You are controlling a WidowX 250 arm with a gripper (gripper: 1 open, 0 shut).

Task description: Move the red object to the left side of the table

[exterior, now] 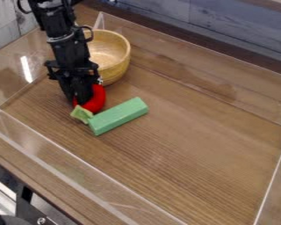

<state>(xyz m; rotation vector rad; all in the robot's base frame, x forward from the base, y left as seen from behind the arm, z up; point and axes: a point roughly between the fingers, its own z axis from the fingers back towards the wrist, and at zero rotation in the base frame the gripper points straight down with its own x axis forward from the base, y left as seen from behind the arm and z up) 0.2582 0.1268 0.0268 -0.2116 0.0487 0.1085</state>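
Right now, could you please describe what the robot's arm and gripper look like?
The arm is black throughout, built of chunky, blocky segments with dark cabling running alongside. It narrows to a black gripper with two slim, straight fingers. No markings or labels are legible at this resolution.

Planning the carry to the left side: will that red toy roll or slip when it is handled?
The red toy looks curved and crescent-like, so it may rock rather than roll if nudged. Its glossy surface may slip between the end effector fingers. The green block lying right beside it might get bumped.
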